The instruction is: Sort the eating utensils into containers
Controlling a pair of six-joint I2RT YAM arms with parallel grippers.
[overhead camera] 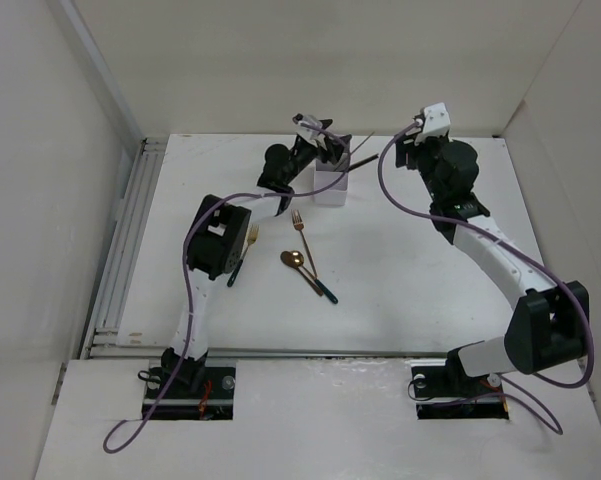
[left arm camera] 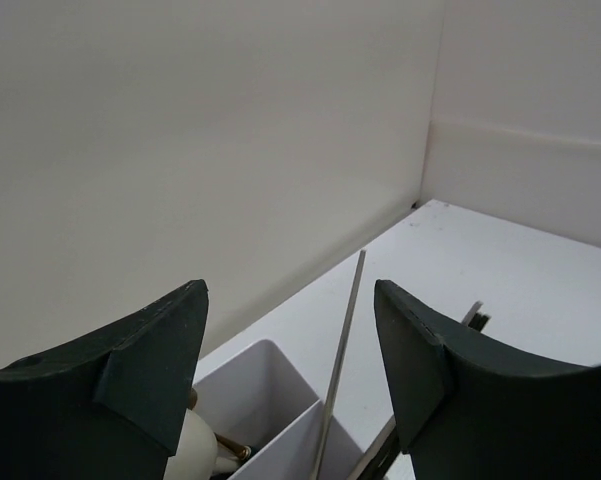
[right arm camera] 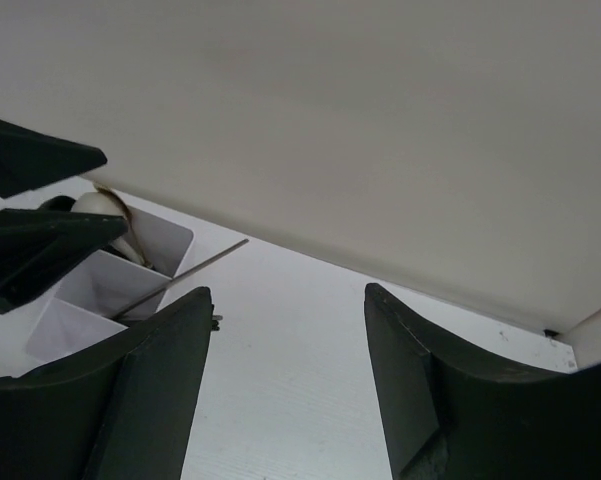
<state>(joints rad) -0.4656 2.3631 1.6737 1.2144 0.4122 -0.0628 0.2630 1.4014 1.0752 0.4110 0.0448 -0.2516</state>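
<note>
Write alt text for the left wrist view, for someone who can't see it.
The left gripper, open, hovers over a white organizer; a thin grey chopstick leans out of it between the fingers. A pale spoon sits in one compartment.

In front of the one organizer (overhead camera: 328, 190): one gold fork (overhead camera: 248, 243), one copper fork (overhead camera: 300, 230), one gold spoon (overhead camera: 293, 258), one copper spoon. Inside it: one pale spoon (left arm camera: 194, 446), chopsticks.

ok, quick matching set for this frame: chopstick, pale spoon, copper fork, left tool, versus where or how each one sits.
1 chopstick
2 pale spoon
3 copper fork
4 left tool

A flat on the table
B open, above the organizer
C slanting out over the organizer's rim
D in an end compartment

Pairs: 1-C, 2-D, 3-A, 4-B
</note>
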